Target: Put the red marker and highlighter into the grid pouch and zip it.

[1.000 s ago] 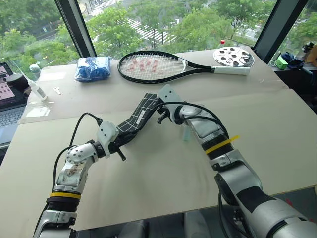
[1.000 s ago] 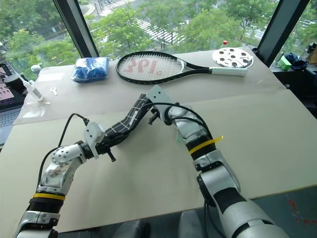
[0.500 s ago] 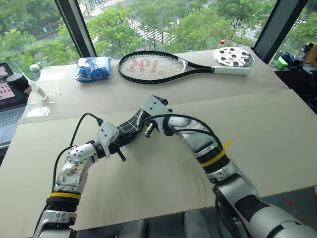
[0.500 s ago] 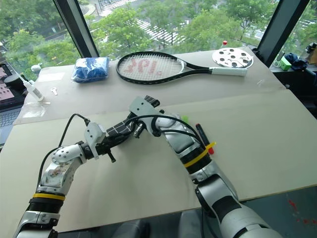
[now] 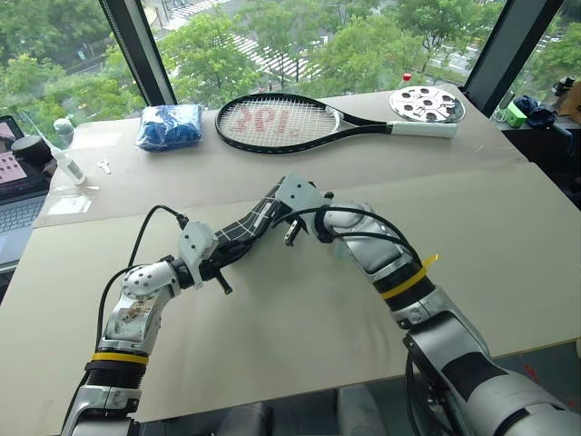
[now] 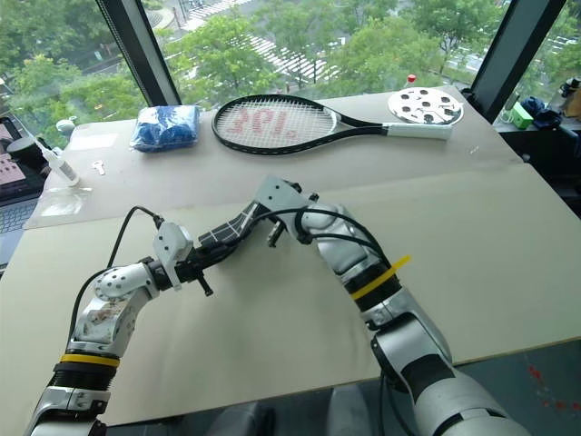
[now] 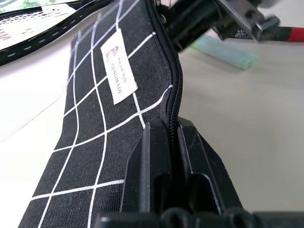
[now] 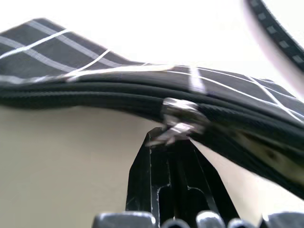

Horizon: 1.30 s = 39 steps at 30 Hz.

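left fingers [image 7: 173,142]: clamped on the grid pouch [image 7: 102,118] zipper edge | right fingers [image 8: 168,142]: pinching the zipper pull [image 8: 178,118] | pouch held above counter [image 5: 300,309], mid-scene | left wrist view: highlighter [image 7: 223,50] and red marker [image 7: 280,34] on counter behind right arm

Head stereo pair looked down and forward over the table [image 5: 508,236]; each wrist cam sat right behind its pincer, super close, and both shared the grid pouch [image 7: 95,123].
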### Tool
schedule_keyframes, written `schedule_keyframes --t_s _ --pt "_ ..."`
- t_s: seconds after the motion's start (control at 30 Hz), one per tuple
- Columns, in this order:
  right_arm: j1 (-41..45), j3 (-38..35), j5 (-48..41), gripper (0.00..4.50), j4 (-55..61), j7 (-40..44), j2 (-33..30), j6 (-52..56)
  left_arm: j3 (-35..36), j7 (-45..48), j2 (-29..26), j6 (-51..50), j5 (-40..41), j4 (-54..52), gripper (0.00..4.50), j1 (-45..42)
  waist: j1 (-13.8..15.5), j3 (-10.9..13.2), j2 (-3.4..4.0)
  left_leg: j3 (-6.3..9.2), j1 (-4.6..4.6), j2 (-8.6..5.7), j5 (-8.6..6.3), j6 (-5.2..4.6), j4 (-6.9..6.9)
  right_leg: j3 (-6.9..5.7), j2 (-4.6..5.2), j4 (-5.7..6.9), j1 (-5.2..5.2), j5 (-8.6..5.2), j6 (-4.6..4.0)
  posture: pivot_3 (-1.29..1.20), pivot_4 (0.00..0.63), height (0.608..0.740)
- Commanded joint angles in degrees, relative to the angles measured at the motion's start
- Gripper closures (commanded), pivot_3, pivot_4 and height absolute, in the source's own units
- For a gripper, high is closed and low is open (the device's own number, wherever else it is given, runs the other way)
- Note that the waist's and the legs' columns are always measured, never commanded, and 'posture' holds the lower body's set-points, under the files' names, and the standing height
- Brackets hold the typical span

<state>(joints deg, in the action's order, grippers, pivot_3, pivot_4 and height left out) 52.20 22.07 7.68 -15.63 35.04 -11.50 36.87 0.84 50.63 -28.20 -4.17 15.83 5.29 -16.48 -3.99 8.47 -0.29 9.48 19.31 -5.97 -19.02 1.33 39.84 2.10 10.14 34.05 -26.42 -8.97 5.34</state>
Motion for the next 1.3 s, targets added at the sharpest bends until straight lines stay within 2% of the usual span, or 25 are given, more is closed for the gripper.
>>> schedule_keyframes --t_s 0.03,0.43,0.57,0.63,0.87,1.0,1.13,1.3 --pt "-1.1 1.5 -1.3 4.45 5.8 2.1 2.0 1.3 0.3 0.2 -0.6 -0.5 0.4 -1.3 4.50 -0.8 0.0 0.0 0.00 0.00 0.00 0.00 0.00 0.00 0.00 0.00 0.00 0.00 0.00 0.00 0.00 0.00 0.150 0.740" --pt "-3.6 8.6 -0.1 4.45 11.5 5.1 5.4 3.2 0.2 0.5 -0.5 -0.8 0.6 -0.9 4.50 -1.6 0.0 0.0 0.00 0.00 -0.01 0.00 0.00 0.00 0.02 0.00 0.00 0.02 -0.01 0.01 0.01 0.00 0.150 0.740" --pt "-3.4 10.7 0.3 4.45 11.8 7.3 4.5 2.3 0.1 0.6 -0.4 -0.9 0.7 -0.9 4.50 -1.6 0.0 0.0 0.00 0.00 -0.01 0.01 0.00 0.00 0.02 -0.01 0.00 0.02 -0.01 0.01 0.01 0.00 0.150 0.740" --pt "-2.6 12.1 2.0 4.45 9.8 8.5 2.2 -1.7 0.1 0.5 -0.2 -0.9 0.7 -1.1 4.50 -1.3 0.0 0.0 0.00 0.00 -0.01 0.01 0.00 0.00 0.02 -0.01 0.00 0.02 -0.01 0.01 0.01 0.00 0.150 0.740" --pt "3.3 5.1 3.5 4.45 -5.2 3.0 0.2 -8.2 0.1 0.2 -0.2 -1.2 0.8 -2.0 4.50 -0.5 0.0 0.0 0.00 -0.01 -0.01 0.00 0.00 0.00 0.02 -0.01 0.00 0.01 0.00 0.02 0.00 0.00 0.150 0.740" --pt "5.9 2.1 2.7 4.45 -8.9 2.1 0.1 -9.1 0.1 0.4 -0.4 -1.4 0.9 -2.1 4.50 -0.3 0.0 0.0 0.00 -0.01 -0.01 0.01 0.00 0.00 0.01 -0.01 0.00 0.00 -0.02 0.02 0.00 0.00 0.150 0.740" --pt "1.4 5.1 1.7 4.45 -0.7 6.5 1.5 -5.9 0.1 0.7 -0.5 -1.4 0.9 -1.6 4.50 -0.9 -0.1 0.0 0.00 -0.01 -0.01 0.02 0.00 0.00 -0.01 -0.01 -0.01 0.00 -0.02 0.02 0.00 0.00 0.150 0.740" --pt "-2.1 7.0 1.8 4.45 6.0 7.8 3.6 -1.5 0.0 1.0 -0.5 -1.4 0.8 -1.5 4.50 -1.0 0.0 0.0 0.00 -0.02 0.02 0.01 0.00 0.01 0.01 0.00 0.00 0.02 -0.04 0.02 0.00 0.00 0.150 0.740"
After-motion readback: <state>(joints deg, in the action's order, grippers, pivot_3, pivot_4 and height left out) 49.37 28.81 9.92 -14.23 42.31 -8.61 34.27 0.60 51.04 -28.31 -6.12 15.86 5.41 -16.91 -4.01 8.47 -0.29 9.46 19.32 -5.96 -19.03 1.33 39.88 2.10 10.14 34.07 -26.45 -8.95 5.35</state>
